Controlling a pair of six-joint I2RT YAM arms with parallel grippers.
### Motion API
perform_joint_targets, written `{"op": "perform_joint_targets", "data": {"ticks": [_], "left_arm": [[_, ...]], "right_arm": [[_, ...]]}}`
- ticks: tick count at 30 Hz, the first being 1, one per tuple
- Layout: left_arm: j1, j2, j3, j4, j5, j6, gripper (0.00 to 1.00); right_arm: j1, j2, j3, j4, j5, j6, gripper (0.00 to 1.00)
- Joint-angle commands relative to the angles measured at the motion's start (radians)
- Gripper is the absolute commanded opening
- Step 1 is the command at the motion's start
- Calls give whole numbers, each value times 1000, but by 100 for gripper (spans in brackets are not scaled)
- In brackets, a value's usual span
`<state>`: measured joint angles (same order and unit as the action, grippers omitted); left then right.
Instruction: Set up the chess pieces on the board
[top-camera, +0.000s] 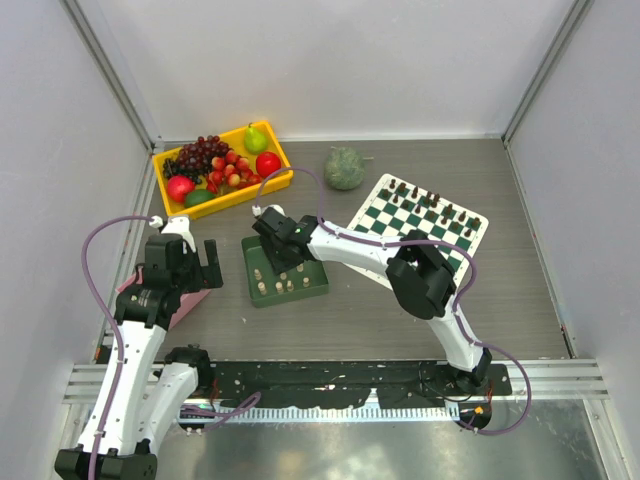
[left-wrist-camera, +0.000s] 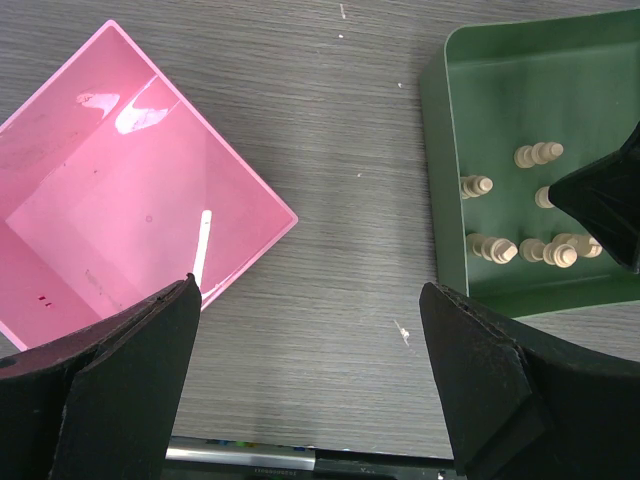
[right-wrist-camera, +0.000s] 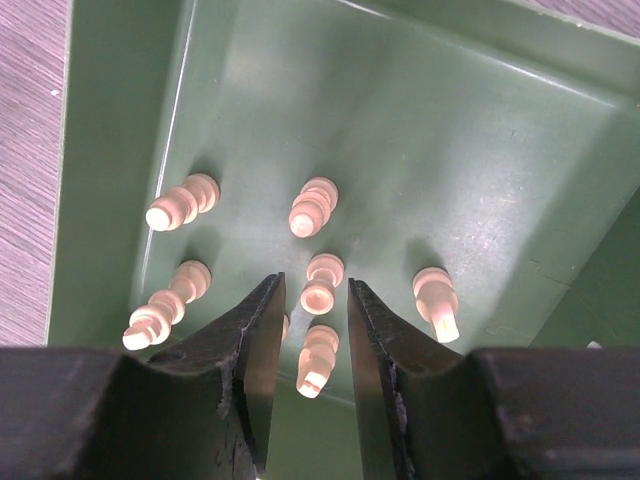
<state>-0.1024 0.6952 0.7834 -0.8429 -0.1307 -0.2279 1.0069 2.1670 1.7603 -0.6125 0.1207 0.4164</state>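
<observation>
- My right pincer (right-wrist-camera: 315, 290) hangs low inside the green tray (right-wrist-camera: 400, 120), jaws a narrow gap apart; it straddles one cream piece (right-wrist-camera: 319, 283), and I see a slit of daylight on each side of it, so I judge nothing is gripped yet
- The other chess pieces (left-wrist-camera: 538, 153) are grouped loosely in the same tray, some close to its wall; the board (top-camera: 395, 222) lies well off to the right on the table (left-wrist-camera: 340, 200), with dark pieces (top-camera: 420, 195) on its far rows
- My left pincer (left-wrist-camera: 310, 300) has its jaws wide apart and empty, over bare table between the pink tray (left-wrist-camera: 100, 200) and the green one
- A second piece (right-wrist-camera: 316, 370) sits in line between the same jaws, just nearer me, so I'd nudge forward to take only the farther one
- I'd close softly on the body, lift straight up clear of the tray wall, and only then swing right toward the board's near rows
</observation>
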Motion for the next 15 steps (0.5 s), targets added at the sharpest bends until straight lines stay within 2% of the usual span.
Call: {"op": "perform_joint_targets", "data": {"ticks": [1,15], "left_arm": [[4,-8,31,18,-6,7,99],[6,-11,31,18,-6,9,99]], "right_arm": [[7,14,50,-4,2,-13,37],[7,20,48,-13,-10,-15,33]]}}
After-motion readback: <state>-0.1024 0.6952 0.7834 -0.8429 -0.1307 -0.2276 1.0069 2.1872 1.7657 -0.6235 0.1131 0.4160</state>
